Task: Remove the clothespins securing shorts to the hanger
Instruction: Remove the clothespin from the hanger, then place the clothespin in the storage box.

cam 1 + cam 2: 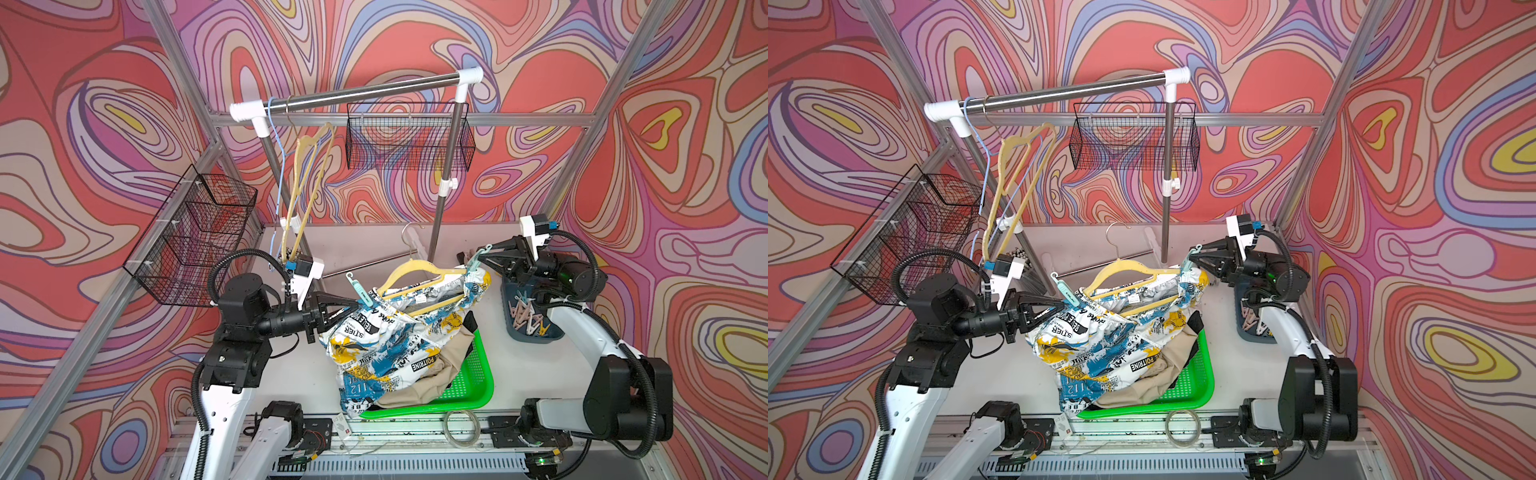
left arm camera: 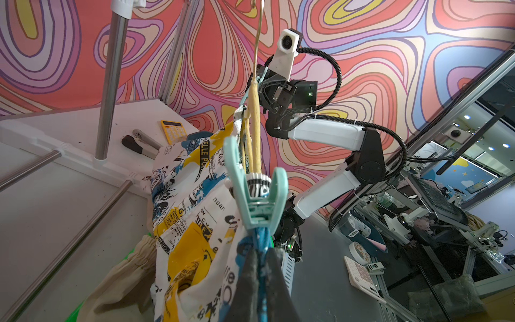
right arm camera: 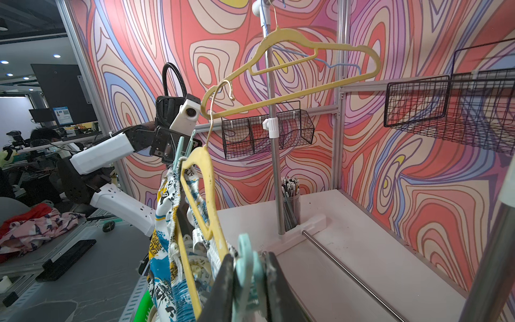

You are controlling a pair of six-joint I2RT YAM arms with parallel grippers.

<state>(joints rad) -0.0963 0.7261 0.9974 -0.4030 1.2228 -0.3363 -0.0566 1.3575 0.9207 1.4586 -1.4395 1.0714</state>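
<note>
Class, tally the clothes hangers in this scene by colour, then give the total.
Yellow hangers: 2, one on the rail at, one carrying the printed shorts at
Blue hangers: 1
Total: 3

The left arm stretches inward, forearm nearly level, the left tool (image 1: 353,306) clamped tight on the shorts' fabric by a mint-green clothespin (image 2: 255,206). Facing it, the right arm bends sharply at the elbow, the right tool (image 1: 482,254) pinching a second mint-green clothespin (image 3: 245,262).
</note>
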